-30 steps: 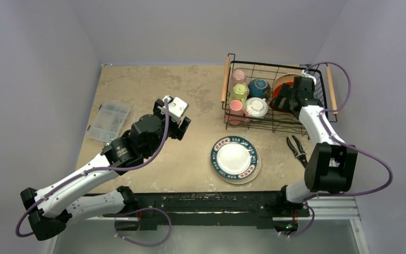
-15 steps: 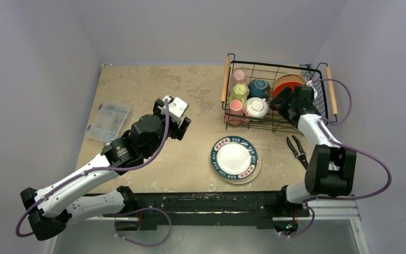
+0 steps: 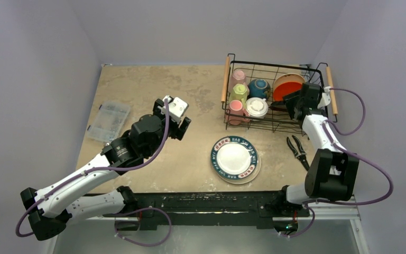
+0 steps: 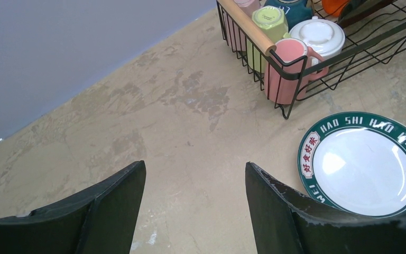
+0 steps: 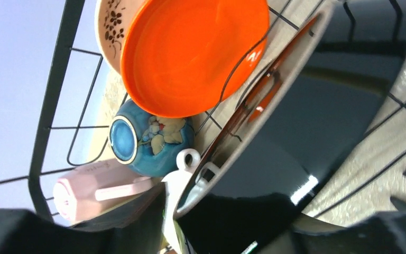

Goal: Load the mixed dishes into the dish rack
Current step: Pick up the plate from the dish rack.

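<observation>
The dish rack point(image 3: 267, 64) at the back right holds a pale pink mug point(image 3: 238, 76), a yellow-green mug point(image 3: 239, 91), a salmon mug point(image 3: 236, 107), a white mug point(image 3: 256, 107) and a teal bowl point(image 3: 259, 87). A red-orange plate point(image 5: 190, 58) leans at its right end. In front of it stands a cream-rimmed plate point(image 5: 275, 84) with a glossy black back. My right gripper point(image 3: 292, 103) straddles that plate's rim, with a gap showing beside it. A dark-rimmed white plate point(image 3: 235, 159) lies on the table. My left gripper point(image 4: 195, 169) hangs open and empty left of it.
Black pliers point(image 3: 297, 150) lie on the table just in front of the rack's right end. A clear compartment box point(image 3: 108, 120) sits at the far left. The rack's wooden handle point(image 4: 246, 24) runs along its left side, near the salmon mug point(image 4: 288, 69).
My right wrist has drawn back to the right inside the rack, uncovering the red-orange plate. The left arm has not moved.
</observation>
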Robot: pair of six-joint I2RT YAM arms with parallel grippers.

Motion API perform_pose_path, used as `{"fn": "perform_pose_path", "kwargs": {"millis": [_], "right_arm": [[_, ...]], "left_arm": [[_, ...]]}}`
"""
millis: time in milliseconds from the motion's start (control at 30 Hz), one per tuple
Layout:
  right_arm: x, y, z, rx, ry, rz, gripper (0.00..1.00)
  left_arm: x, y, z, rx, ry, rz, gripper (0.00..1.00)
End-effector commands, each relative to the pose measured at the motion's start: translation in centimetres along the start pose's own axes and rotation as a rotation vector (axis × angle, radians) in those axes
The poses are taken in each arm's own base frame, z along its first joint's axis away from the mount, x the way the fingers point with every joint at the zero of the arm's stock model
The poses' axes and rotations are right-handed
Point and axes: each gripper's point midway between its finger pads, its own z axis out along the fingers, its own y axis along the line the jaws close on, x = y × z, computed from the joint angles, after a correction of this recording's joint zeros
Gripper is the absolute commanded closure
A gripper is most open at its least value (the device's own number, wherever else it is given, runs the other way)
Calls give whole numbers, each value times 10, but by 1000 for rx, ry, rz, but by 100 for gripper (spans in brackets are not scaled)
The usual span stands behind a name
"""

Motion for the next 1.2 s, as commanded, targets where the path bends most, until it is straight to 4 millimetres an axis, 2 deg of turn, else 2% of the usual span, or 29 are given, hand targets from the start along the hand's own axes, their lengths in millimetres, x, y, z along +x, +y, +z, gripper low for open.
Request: {"fn": "perform_pose_path", "kwargs": {"millis": [0, 100, 233, 267, 333, 600, 700, 833, 933, 1033, 1167], "right_arm": [[-33, 21, -14, 36, -85, 181, 53], [-42, 14, -21, 113, -123, 238, 63], [-41, 4, -23, 192, -119, 295, 75], [-38, 5, -21, 190, -106, 307, 81], [-31, 9, -17, 166, -73, 326, 100], [-30, 16, -23, 146, -64, 320, 100], [-44, 25, -37, 106, -112, 313, 100], [-69, 49, -61, 4, -190, 264, 100], [-82, 56, -77, -3, -231, 253, 100], [-88, 63, -90, -5, -231, 243, 100], [-81, 62, -104, 15, -176, 236, 100]], "left_arm": [[-10, 3, 2, -21, -44, -6, 32], [-10, 4, 2, -26, -43, -2, 32], [-10, 5, 2, -31, -42, 2, 32], [-9, 6, 3, -35, -40, 4, 32], [-8, 7, 3, -39, -38, 7, 32], [-9, 9, 3, -46, -40, 4, 32], [-9, 9, 3, -47, -38, 5, 32], [-8, 10, 4, -49, -37, 5, 32], [-8, 10, 4, -50, -35, 4, 32], [-6, 10, 5, -53, -29, 6, 32], [-5, 9, 7, -50, -23, 8, 32]]}}
